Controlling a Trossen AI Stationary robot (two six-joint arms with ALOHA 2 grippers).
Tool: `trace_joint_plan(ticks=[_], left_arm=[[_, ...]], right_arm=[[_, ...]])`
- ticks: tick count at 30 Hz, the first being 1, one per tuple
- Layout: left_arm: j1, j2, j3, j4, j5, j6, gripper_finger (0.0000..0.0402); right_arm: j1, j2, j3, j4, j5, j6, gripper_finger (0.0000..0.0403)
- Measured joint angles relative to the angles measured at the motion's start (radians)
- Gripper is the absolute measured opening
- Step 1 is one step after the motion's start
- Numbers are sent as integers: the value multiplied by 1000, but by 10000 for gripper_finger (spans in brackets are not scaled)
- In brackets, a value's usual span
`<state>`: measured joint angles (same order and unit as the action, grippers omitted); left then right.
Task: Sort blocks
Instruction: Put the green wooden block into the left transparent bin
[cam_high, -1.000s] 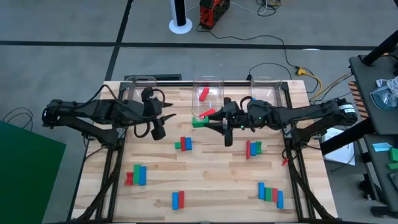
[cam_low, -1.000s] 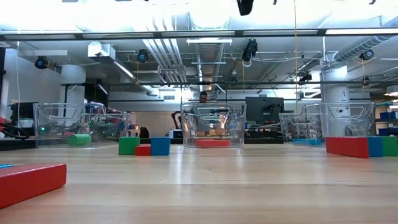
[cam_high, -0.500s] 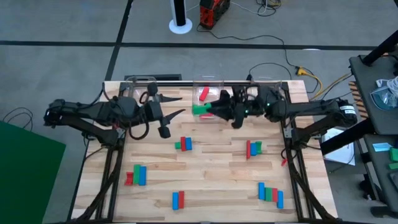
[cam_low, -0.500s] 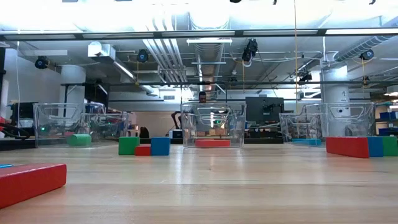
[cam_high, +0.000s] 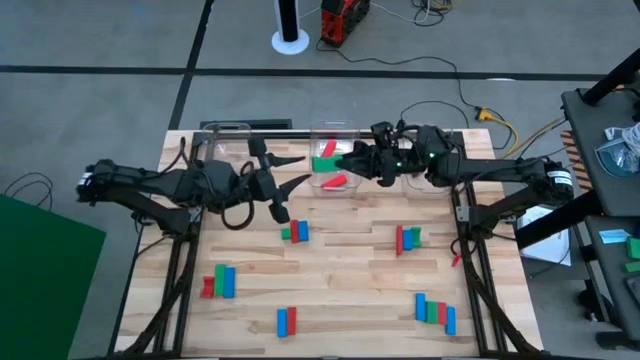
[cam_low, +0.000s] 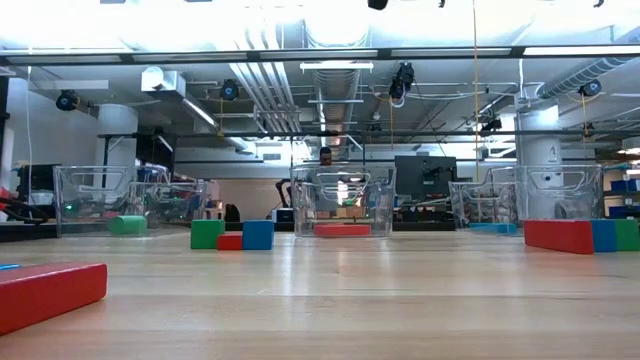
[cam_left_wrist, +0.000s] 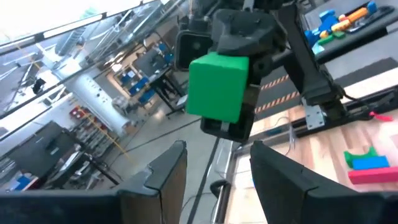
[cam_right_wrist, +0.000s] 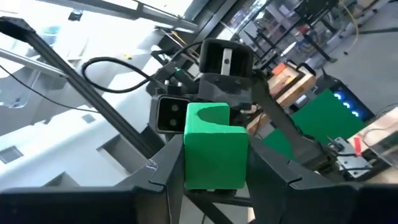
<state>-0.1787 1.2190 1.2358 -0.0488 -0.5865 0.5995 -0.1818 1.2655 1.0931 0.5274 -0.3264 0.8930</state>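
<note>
My right gripper (cam_high: 334, 164) is shut on a green block (cam_high: 323, 163), held in the air over the middle clear bin (cam_high: 348, 130) at the table's far edge. Two red blocks (cam_high: 337, 182) lie in that bin. My left gripper (cam_high: 292, 170) is open and level, and it faces the green block (cam_left_wrist: 217, 87) from the table's left, a short gap away, with nothing between its fingers (cam_left_wrist: 163, 174). More red, green and blue blocks lie in small groups on the wooden table (cam_high: 350, 270). My right gripper pinches the green block's two opposite sides (cam_right_wrist: 214, 149) between its two fingers. The fingers come in about level from the table's right and lie along the block. The block's free end (cam_left_wrist: 214, 84) sticks out toward my left gripper, lifted clear above the bin.
Clear bins stand at the far left (cam_high: 225, 140) and far right (cam_high: 425, 140). Block groups lie at the centre (cam_high: 295, 232), right of centre (cam_high: 407, 238), near left (cam_high: 218, 282), near middle (cam_high: 286, 320) and near right (cam_high: 435, 312).
My right gripper has carried the green block high above the table toward the far edge, over the middle bin. My left gripper has moved toward the table's right and tipped up from pointing downward to level, facing the block.
</note>
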Motion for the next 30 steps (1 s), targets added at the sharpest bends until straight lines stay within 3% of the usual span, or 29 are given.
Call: trace_joint_plan(ticks=[8,17,22,30], left_arm=[[-2,22,0,59,-74,-13,171],[-11,23,0,15,-78,-14,217],[-12,23,0,-16,-2,-50,227],[-12,35,0,-31,10,-63,229]], right_arm=[[-1,4,0,-81,1,-14,125],[-3,4,0,-120,-14,-14,125],[-6,5,0,-175,-22,4,125],[-9,5,0,-188,-18,6,125]])
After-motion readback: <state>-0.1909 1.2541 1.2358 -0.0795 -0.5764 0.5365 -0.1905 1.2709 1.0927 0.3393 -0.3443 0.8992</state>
